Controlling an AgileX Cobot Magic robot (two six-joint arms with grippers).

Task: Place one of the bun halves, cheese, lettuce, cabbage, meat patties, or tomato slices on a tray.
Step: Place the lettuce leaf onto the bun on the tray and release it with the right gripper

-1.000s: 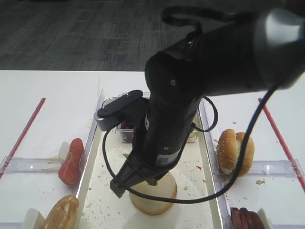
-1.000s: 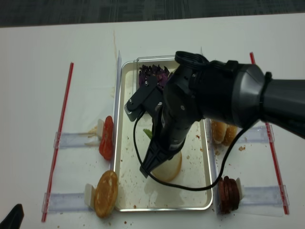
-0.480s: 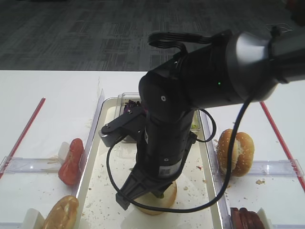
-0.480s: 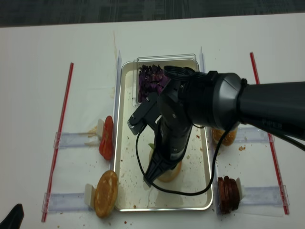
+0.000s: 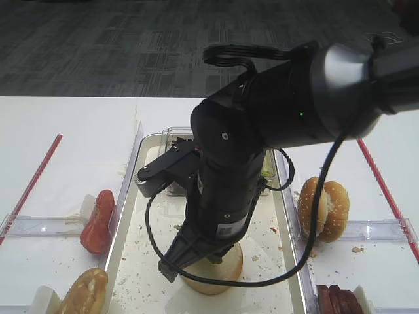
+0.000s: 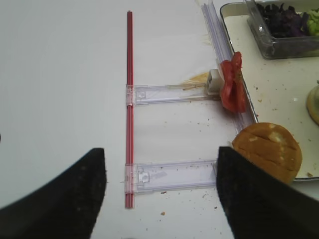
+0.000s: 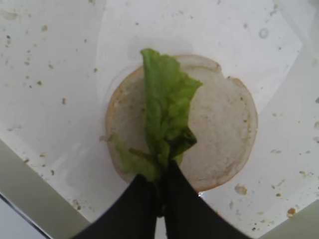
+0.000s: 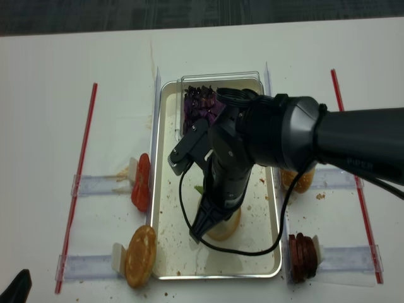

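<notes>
Right claw (image 7: 159, 191) pinches a lettuce (image 7: 164, 112) leaf over the bun half (image 7: 219, 124), center frame, on the tray (image 7: 60, 64).

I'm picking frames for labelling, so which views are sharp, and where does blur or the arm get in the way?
Right wrist view: lettuce and bun half fairly sharp, the right pincer a dark soft shape. Left wrist view: table sharp, left pincer fingers blurred. Both exterior high views: the arm hides much of the tray.
</notes>
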